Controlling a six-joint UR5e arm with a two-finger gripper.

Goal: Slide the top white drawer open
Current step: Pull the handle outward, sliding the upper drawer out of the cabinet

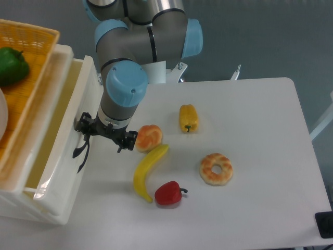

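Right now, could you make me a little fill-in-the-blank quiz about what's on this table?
1. The pincer sits at the drawer's black ____.
2. The banana lies between the bun and the ____ pepper.
3. The basket holds a ____ pepper.
4. The doughnut lies apart, to the picture's ____ of the banana.

Missing: handle; red; green; right

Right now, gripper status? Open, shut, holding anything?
Gripper: fingers at the black handle of the top white drawer; they're open, not clamped on it.
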